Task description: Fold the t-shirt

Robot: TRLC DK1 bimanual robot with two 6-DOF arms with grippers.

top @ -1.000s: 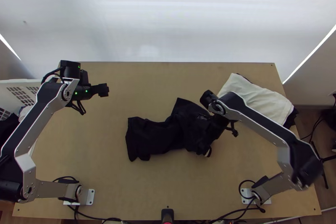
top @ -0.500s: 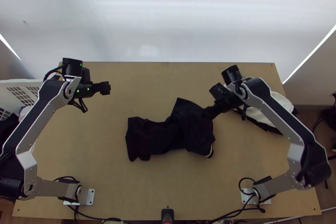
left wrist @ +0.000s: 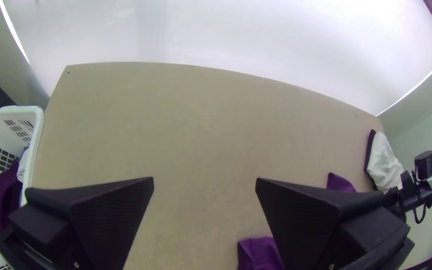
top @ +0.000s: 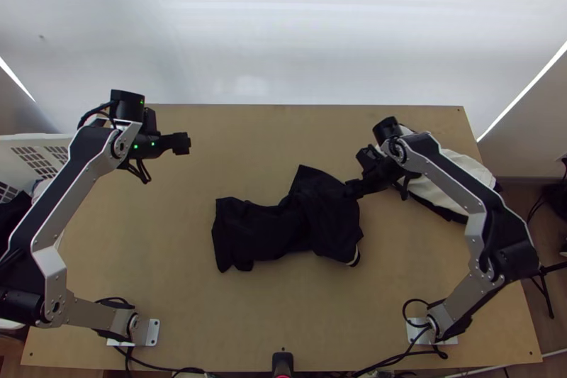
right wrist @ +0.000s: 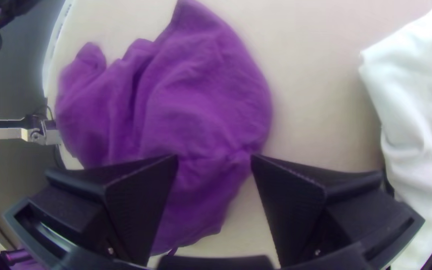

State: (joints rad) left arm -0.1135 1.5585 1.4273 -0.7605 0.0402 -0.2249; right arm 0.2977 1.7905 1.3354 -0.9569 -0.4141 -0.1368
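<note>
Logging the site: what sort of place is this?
Likely an indoor laundry-folding workstation: a wooden table, a crumpled dark t-shirt and a white laundry basket holding cloth.

A white basket (left wrist: 36, 150) stands beside the table (top: 212, 307) that bears white cloth (top: 468, 167) over dark cloth (top: 446, 214)

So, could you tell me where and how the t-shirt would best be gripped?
Probably by the pointed far corner of the t-shirt, with the right gripper coming down from the far side. That corner juts out from the bunched body, so the open fingers could likely close on it alone.
</note>
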